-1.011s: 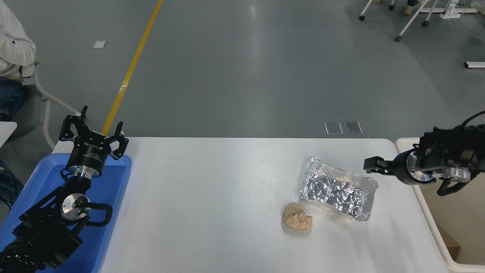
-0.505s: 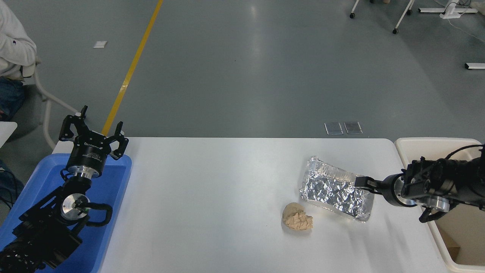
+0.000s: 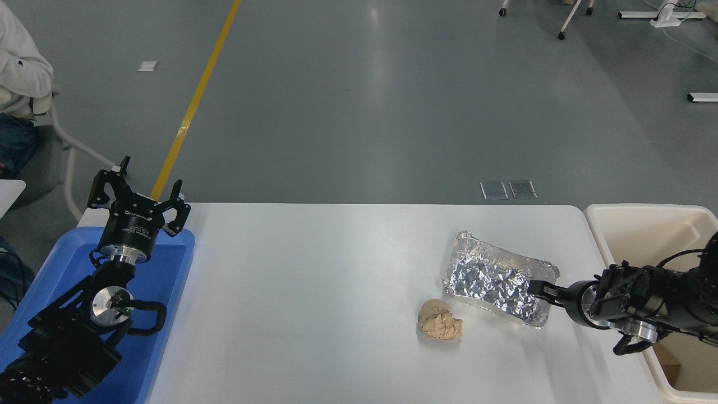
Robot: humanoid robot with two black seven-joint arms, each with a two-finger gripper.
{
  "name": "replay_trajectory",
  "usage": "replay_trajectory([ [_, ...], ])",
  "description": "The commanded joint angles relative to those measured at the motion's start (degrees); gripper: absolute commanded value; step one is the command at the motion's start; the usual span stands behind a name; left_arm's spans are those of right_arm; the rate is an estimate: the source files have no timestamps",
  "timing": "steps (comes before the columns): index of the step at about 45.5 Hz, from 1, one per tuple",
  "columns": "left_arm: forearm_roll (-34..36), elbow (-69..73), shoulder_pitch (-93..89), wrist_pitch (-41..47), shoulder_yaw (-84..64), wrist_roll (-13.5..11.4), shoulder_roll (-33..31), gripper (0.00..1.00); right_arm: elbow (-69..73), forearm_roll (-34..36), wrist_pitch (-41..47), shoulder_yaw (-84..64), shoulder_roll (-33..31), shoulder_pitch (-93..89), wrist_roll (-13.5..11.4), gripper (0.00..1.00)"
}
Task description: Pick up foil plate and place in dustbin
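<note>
A: Foil plate (image 3: 501, 278) sits flat on the white tabletop (image 3: 314, 292), just left of the dustbin (image 3: 634, 221); tan paper ball (image 3: 440, 326) just beside its near-left corner.

B: Change vs earlier?

A: Right end effector (image 3: 537, 289) has dropped lower and now meets the plate's right rim. Can't tell whether it's gripping or how far open.

B: Left one?

A: Left end effector (image 3: 137, 196) parked over the blue tray (image 3: 168, 264), fingers spread, holding nothing. Its body print isn't readable.
</note>
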Motion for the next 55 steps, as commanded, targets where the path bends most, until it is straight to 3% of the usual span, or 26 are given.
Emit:
replay_trajectory([
  [1, 0.0, 0.0, 0.0, 0.0, 0.0, 0.0, 0.0, 0.99, -0.2, -0.5, -0.3, 0.9, 0.7, -0.9, 0.3, 0.10],
  [4, 0.0, 0.0, 0.0, 0.0, 0.0, 0.0, 0.0, 0.99, -0.2, -0.6, -0.3, 1.0, 1.1, -0.8, 0.4, 0.00],
  [24, 0.0, 0.0, 0.0, 0.0, 0.0, 0.0, 0.0, 0.99, 1.1, -0.9, 1.8, -0.2, -2.0, 6.3, 0.5, 0.00],
  [39, 0.0, 0.0, 0.0, 0.0, 0.0, 0.0, 0.0, 0.99, 4.6, -2.4, 15.6, 0.8, -11.3, 22.6, 0.7, 0.00],
  [46, 0.0, 0.0, 0.0, 0.0, 0.0, 0.0, 0.0, 0.99, 6.9, -5.1, 21.5, 0.5, -15.1, 31.4, 3.4, 0.00],
  [55, 0.0, 0.0, 0.1, 0.0, 0.0, 0.0, 0.0, 0.99, 7.2, -5.4, 28.5, 0.5, -17.9, 41.5, 3.7, 0.00],
])
